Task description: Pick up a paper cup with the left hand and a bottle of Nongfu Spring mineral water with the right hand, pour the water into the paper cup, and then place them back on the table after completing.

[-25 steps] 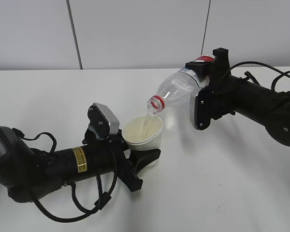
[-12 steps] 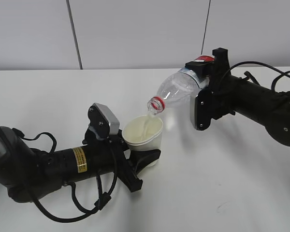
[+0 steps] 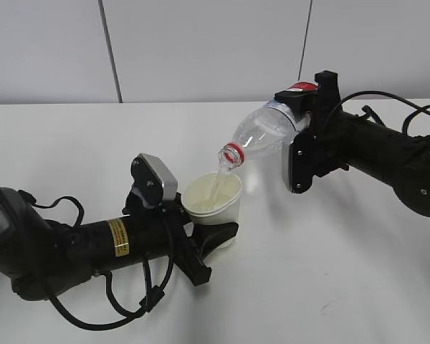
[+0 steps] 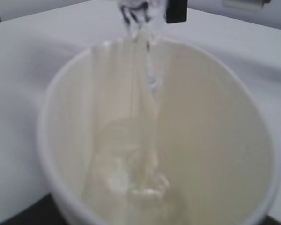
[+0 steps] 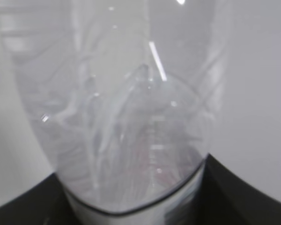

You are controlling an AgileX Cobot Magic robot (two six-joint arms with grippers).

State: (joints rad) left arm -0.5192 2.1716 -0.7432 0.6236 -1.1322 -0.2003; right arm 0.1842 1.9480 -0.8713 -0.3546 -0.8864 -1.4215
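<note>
My left gripper [image 3: 209, 233] is shut on a white paper cup [image 3: 213, 201], held upright just above the white table [image 3: 330, 272]. My right gripper [image 3: 304, 136] is shut on a clear plastic bottle [image 3: 265, 132] with a red neck ring, tilted mouth-down to the left over the cup. A thin stream of clear water [image 3: 216, 183] falls from the bottle mouth into the cup. The left wrist view shows the cup's inside [image 4: 215, 140] with water [image 4: 140, 178] splashing at the bottom. The right wrist view is filled by the bottle [image 5: 131, 117]; its fingers barely show.
A pale wall [image 3: 201, 50] with vertical seams stands behind the table. Black cables [image 3: 129, 308] loop under the left arm near the front edge. Another cable [image 3: 408, 107] runs along the right arm.
The arms, cup and bottle hold the same pose. Water keeps streaming into the cup.
</note>
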